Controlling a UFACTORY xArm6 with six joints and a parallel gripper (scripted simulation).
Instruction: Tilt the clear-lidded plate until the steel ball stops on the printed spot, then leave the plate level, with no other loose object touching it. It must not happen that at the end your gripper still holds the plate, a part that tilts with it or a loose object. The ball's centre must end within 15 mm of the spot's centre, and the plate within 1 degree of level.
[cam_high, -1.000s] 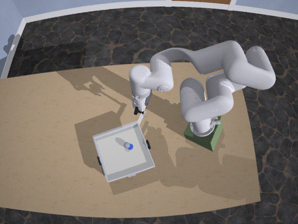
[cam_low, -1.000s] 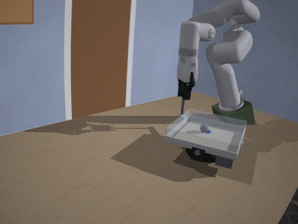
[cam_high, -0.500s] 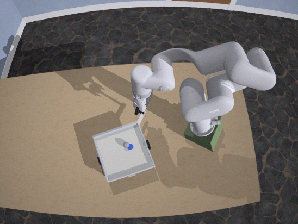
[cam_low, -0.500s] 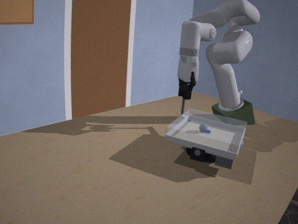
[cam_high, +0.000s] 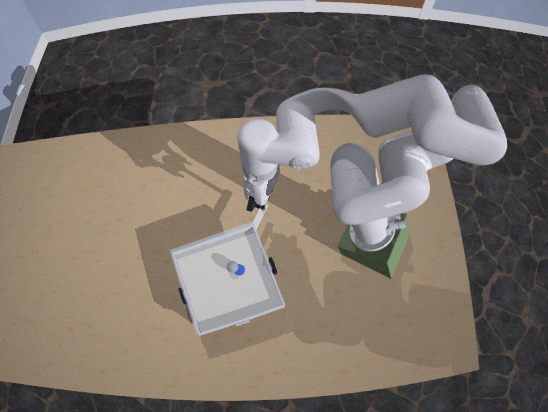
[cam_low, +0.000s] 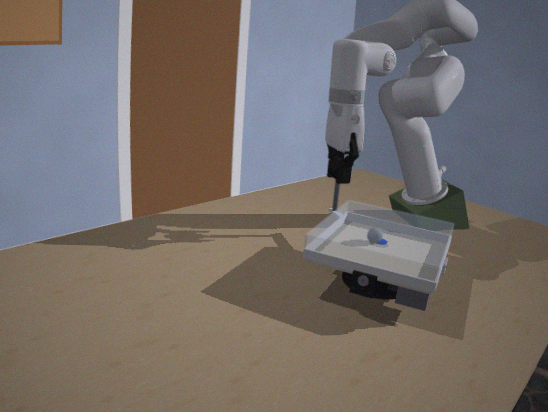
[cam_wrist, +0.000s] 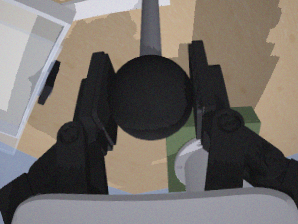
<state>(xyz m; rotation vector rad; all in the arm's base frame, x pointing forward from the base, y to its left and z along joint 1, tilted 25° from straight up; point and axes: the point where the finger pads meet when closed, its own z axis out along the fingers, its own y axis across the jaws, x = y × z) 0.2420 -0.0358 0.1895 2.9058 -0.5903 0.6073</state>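
Observation:
A square white plate with a clear lid (cam_high: 227, 278) rests on a dark pivot base (cam_low: 372, 286) on the wooden table. A steel ball (cam_high: 232, 266) sits inside, partly over the blue printed spot (cam_high: 240, 270); both also show in the exterior view, the ball (cam_low: 374, 234) just left of the spot (cam_low: 382, 241). A thin handle rod (cam_low: 335, 196) rises from the plate's far corner to a black round knob (cam_wrist: 152, 96). My gripper (cam_wrist: 151, 65) is shut on that knob, right above the corner. In the exterior view the plate (cam_low: 380, 246) looks slightly tilted.
The arm's green base block (cam_high: 379, 245) stands right of the plate. Small black pivot knobs (cam_high: 273, 265) stick out from the plate's sides. The table edge curves round at the right and front.

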